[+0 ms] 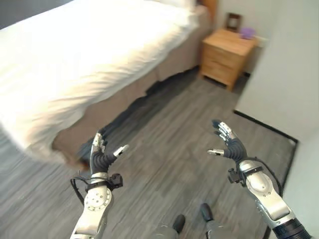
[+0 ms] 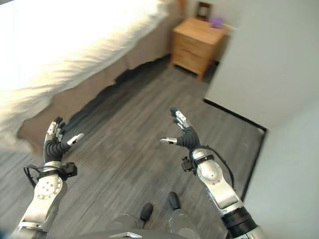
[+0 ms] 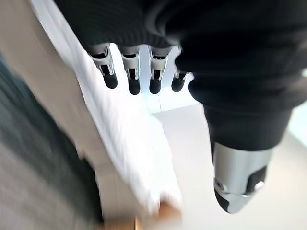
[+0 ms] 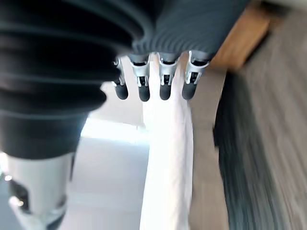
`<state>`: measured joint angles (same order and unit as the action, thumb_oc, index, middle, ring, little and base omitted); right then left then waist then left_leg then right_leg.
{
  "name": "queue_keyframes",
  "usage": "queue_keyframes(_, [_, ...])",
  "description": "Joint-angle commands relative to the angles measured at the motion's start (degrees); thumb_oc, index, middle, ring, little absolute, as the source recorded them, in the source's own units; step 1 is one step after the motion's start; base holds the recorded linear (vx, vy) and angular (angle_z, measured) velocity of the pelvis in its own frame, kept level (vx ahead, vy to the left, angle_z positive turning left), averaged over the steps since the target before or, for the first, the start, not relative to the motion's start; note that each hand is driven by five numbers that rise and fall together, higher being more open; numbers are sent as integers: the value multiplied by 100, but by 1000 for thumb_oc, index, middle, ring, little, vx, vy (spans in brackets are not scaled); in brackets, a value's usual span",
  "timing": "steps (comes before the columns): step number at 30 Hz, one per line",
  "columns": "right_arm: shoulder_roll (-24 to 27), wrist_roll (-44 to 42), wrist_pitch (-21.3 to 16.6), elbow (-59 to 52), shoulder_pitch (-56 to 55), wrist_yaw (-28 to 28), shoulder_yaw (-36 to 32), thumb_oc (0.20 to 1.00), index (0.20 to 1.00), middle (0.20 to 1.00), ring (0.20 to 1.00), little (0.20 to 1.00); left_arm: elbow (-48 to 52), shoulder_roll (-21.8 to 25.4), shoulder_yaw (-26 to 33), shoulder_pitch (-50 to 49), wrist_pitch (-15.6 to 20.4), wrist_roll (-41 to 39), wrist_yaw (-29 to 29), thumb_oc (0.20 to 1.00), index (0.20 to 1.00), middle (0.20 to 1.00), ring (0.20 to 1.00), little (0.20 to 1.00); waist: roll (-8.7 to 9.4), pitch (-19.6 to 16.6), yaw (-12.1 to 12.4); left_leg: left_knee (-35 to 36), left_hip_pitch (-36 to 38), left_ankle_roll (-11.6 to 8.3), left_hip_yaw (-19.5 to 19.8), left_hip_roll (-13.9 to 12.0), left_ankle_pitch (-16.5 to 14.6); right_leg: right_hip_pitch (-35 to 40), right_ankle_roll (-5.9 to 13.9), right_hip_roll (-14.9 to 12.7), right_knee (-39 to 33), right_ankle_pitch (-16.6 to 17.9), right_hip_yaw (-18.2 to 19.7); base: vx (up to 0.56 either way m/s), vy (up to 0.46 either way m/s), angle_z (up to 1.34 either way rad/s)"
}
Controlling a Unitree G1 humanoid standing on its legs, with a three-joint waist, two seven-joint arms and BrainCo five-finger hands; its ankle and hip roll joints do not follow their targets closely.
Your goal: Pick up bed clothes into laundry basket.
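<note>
Both hands empty, left hand [image 1: 102, 158] and right hand [image 1: 230, 144] raised over the floor [image 1: 169, 144] with fingers spread; white bedding [image 1: 75, 55] lies on the bed, no basket visible, so a blind reach risks grabbing nothing or dragging it floorward.

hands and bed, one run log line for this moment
left hand: open, empty | right hand: open, empty | bed: white cover on, untouched | nightstand: beside bed
</note>
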<state>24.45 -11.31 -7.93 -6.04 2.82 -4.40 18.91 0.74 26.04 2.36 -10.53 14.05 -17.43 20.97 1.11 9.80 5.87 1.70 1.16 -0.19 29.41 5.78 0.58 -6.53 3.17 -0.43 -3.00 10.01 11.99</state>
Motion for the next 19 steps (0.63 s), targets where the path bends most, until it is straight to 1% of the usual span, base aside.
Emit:
queue_keyframes(1, [-12, 19, -236, -243, 663, -13, 32, 1000, 1000, 1000, 1000, 1000, 402, -26, 225, 246, 541, -305, -193, 1000, 1000, 1000, 1000, 1000, -19, -52, 116, 330, -177, -411, -1455, -517, -228, 402, 404, -458, -200, -860, -834, 53, -210, 155])
queue_keyframes(2, [17, 97, -216, -193, 798, -33, 31, 1000, 1000, 1000, 1000, 1000, 404, -77, 260, 284, 519, -264, -205, 1000, 1000, 1000, 1000, 1000, -32, 8, 146, 310, -239, -439, -2077, -684, -192, 484, 429, -542, -200, -946, -1059, -34, -151, 130])
queue_keyframes(3, [52, 173, -219, -137, 844, -56, -17, 1000, 1000, 1000, 1000, 1000, 436, -91, 296, 351, 504, -172, -234, 1000, 1000, 1000, 1000, 1000, -19, 71, 51, 163, -304, -485, -3174, -985, -161, 513, 485, -739, -200, -963, -1416, -154, -48, 71])
queue_keyframes(4, [56, 219, -183, -66, 919, -142, -96, 1000, 1000, 1000, 1000, 1000, 396, -74, 307, 480, 509, -183, -300, 1000, 1000, 1000, 1000, 1000, 35, 80, -88, 131, -182, -428, -4225, -1317, -255, 570, 511, -911, -200, -987, -1825, -223, -115, 83])
queue_keyframes(5, [-1, 220, -139, -55, 998, -224, -97, 1000, 1000, 1000, 1000, 1000, 407, -47, 266, 589, 485, -207, -328, 1000, 1000, 1000, 1000, 1000, 105, 140, -163, -254, -173, -362, -4879, -1453, -367, 627, 475, -983, -200, -989, -2101, -166, -105, 116])
queue_keyframes(6, [-5, 220, -139, -51, 1010, -226, -96, 1000, 1000, 1000, 1000, 1000, 407, -44, 271, 597, 484, -208, -328, 1000, 1000, 1000, 1000, 1000, 110, 141, -161, -288, -204, -363, -4880, -1461, -369, 609, 468, -980, -200, -976, -2095, -144, -221, 236])
queue_keyframes(7, [-85, 211, -69, -121, 1004, -241, -205, 1000, 1000, 1000, 1000, 1000, 360, -20, 239, 682, 487, -264, -446, 1000, 1000, 1000, 1000, 1000, 213, 130, -193, -978, -345, -339, -4925, -1334, -672, 718, 330, -1022, -200, -991, -2404, -68, -140, 213])
queue_keyframes(8, [-85, 211, -69, -121, 1004, -241, -205, 1000, 1000, 1000, 1000, 1000, 360, -19, 239, 682, 487, -264, -446, 1000, 1000, 1000, 1000, 1000, 213, 126, -195, -981, -352, -339, -4922, -1335, -672, 714, 330, -1022, -200, -991, -2406, -84, -220, 156])
queue_keyframes(9, [-73, 152, -90, -138, 930, -206, -427, 1000, 1000, 1000, 1000, 1000, 328, 60, 156, 790, 407, -232, -552, 1000, 1000, 1000, 1000, 1000, 271, 110, -259, -1407, -446, -339, -5260, -1448, -774, 897, 225, -1096, -200, -1135, -2878, 61, -36, 30])
queue_keyframes(10, [-34, 141, -48, -178, 782, -219, -575, 1000, 1000, 1000, 1000, 1000, 370, 110, 89, 789, 285, -266, -736, 1000, 1000, 1000, 1000, 1000, 161, 23, -385, -774, -132, -401, -5622, -1633, -703, 1106, 290, -1099, -200, -1217, -3332, 62, -31, 81])
queue_keyframes(11, [-31, 141, -42, -185, 774, -217, -574, 1000, 1000, 1000, 1000, 1000, 378, 105, 90, 779, 279, -265, -738, 1000, 1000, 1000, 1000, 1000, 159, 28, -394, -707, -93, -392, -5620, -1609, -674, 1122, 297, -1106, -200, -1214, -3342, 133, 122, 197])
queue_keyframes(12, [-43, 150, 0, -241, 701, -203, -611, 1000, 1000, 1000, 1000, 1000, 434, 89, 150, 627, 238, -174, -766, 1000, 1000, 1000, 1000, 1000, 94, -41, -387, -155, 162, -384, -5536, -1494, -575, 1186, 334, -1087, -200, -1174, -3421, 90, 122, 225])
queue_keyframes(13, [-99, 151, -15, -250, 639, -185, -695, 1000, 1000, 1000, 1000, 1000, 409, 114, 180, 568, 207, -58, -804, 1000, 1000, 1000, 1000, 1000, 86, -105, -375, 99, 267, -387, -5424, -1429, -493, 1241, 346, -1083, -200, -1142, -3484, 107, 159, 149])
queue_keyframes(14, [-140, 163, -36, -255, 554, -185, -790, 1000, 1000, 1000, 1000, 1000, 446, 128, 199, 538, 189, -44, -848, 1000, 1000, 1000, 1000, 1000, 123, -138, -363, 289, 337, -392, -5364, -1413, -402, 1316, 342, -1112, -200, -1089, -3632, 81, 119, 53])
queue_keyframes(15, [-186, 122, -45, -256, 496, -183, -861, 1000, 1000, 1000, 1000, 1000, 460, 154, 187, 521, 150, -81, -927, 1000, 1000, 1000, 1000, 1000, 156, -159, -369, 330, 319, -361, -5266, -1383, -416, 1370, 331, -1109, -173, -1069, -3715, 46, 108, 38])
queue_keyframes(16, [-258, 11, -79, -285, 431, -157, -899, 1000, 1000, 1000, 1000, 1000, 482, 170, 205, 511, 118, -74, -938, 1000, 1000, 1000, 1000, 1000, 171, -149, -368, 330, 313, -317, -5183, -1357, -469, 1340, 332, -1103, 6, -1080, -3725, 49, 111, 76])
queue_keyframes(17, [-317, -81, -82, -335, 359, -123, -954, 1000, 1000, 1000, 1000, 1000, 503, 201, 236, 486, 86, -54, -970, 1000, 1000, 1000, 1000, 1000, 191, -148, -376, 330, 340, -266, -5129, -1329, -531, 1233, 357, -1145, 340, -1170, -3711, 29, 126, 75])
queue_keyframes(18, [-362, -138, -94, -303, 347, -73, -937, 1000, 1000, 1000, 1000, 1000, 507, 233, 195, 521, 71, -73, -993, 1000, 1000, 1000, 1000, 1000, 206, -83, -404, 330, 354, -236, -5055, -1303, -547, 1026, 422, -1183, 790, -1134, -3619, 5, 128, 64])
queue_keyframes(19, [-400, -194, -111, -248, 349, -50, -894, 1000, 1000, 1000, 1000, 1000, 510, 273, 122, 575, 90, -77, -983, 1000, 1000, 1000, 1000, 1000, 207, 2, -467, 330, 366, -215, -4965, -1297, -555, 781, 516, -1194, 1185, -1067, -3420, -24, 125, 61])
